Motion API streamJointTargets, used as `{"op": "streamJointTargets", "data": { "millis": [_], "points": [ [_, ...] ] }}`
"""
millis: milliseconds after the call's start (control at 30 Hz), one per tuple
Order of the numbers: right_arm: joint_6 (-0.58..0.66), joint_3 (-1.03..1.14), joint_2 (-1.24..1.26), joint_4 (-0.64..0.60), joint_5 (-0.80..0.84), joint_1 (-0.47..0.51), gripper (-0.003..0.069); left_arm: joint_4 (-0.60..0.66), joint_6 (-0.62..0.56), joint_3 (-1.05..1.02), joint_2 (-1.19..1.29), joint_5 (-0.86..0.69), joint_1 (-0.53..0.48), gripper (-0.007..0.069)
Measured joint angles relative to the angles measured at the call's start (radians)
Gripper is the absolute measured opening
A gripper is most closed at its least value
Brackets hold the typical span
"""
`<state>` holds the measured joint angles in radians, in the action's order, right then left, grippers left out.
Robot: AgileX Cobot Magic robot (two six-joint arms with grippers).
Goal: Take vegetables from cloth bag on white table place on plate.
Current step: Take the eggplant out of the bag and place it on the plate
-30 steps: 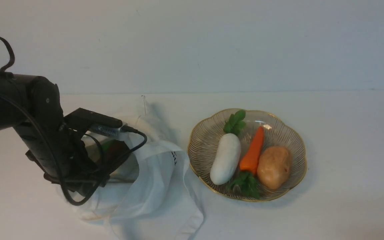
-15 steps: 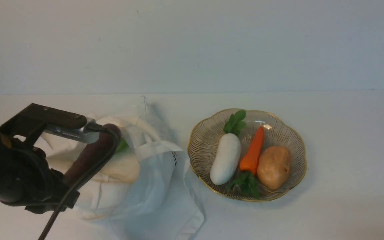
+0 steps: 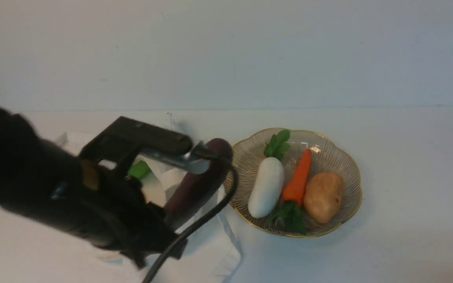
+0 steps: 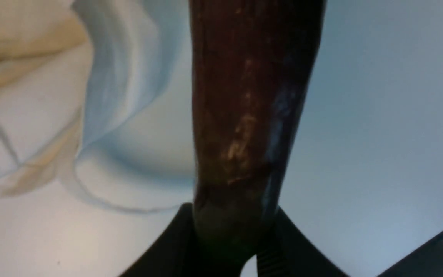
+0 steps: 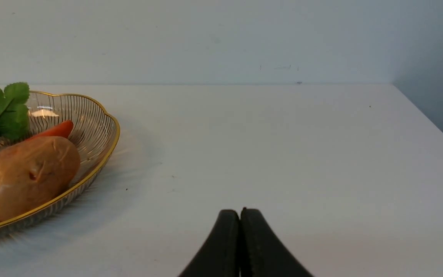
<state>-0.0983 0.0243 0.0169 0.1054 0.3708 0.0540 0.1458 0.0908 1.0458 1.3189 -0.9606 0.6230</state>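
The left gripper (image 4: 231,246), clamped on the eggplant (image 3: 199,184) at its near end, has swung right over the last half second. The long, glossy, dark purple eggplant now hangs tilted above the cloth bag (image 3: 214,255), its far tip just beside the plate (image 3: 344,157) at the left rim. The right gripper (image 5: 240,234) is pressed closed on nothing.

I see the eggplant (image 3: 199,184) above the cloth bag (image 3: 214,247), left of the plate (image 3: 332,153). On the plate: radish (image 3: 266,187), carrot (image 3: 299,179), potato (image 3: 323,196), left to right.
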Motion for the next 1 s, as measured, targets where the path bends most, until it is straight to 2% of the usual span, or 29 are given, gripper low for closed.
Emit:
{"op": "streamJointTargets", "data": {
  "millis": [233, 467, 733, 800, 867, 933, 967, 1000],
  "points": [
    [0.0, 0.0, 0.0, 0.0, 0.0, 0.0, -0.001, -0.087, 0.061, 0.318, 0.378, -0.012, -0.003, 0.0174],
    [0.0, 0.0, 0.0, 0.0, 0.0, 0.0, -0.001, -0.099, 0.093, 0.577, 0.645, -0.096, -0.038, 0.0174],
    [0.0, 0.0, 0.0, 0.0, 0.0, 0.0, -0.001, -0.098, 0.068, 0.705, 0.781, -0.133, -0.038, 0.0177],
    [0.0, 0.0, 0.0, 0.0, 0.0, 0.0, -0.001, -0.098, 0.066, 0.711, 0.79, -0.133, -0.038, 0.0206],
    [0.0, 0.0, 0.0, 0.0, 0.0, 0.0, -0.001, -0.098, 0.066, 0.711, 0.795, -0.133, -0.038, 0.0269],
    [0.0, 0.0, 0.0, 0.0, 0.0, 0.0, -0.001, -0.099, 0.066, 0.711, 0.797, -0.138, -0.038, 0.0379],
    [0.0, 0.0, 0.0, 0.0, 0.0, 0.0, -0.001, -0.1, 0.066, 0.711, 0.797, -0.138, -0.038, 0.0388],
    [0.0, 0.0, 0.0, 0.0, 0.0, 0.0, -0.001, -0.1, 0.066, 0.713, 0.797, -0.143, -0.038, 0.0463]
  ]
}}
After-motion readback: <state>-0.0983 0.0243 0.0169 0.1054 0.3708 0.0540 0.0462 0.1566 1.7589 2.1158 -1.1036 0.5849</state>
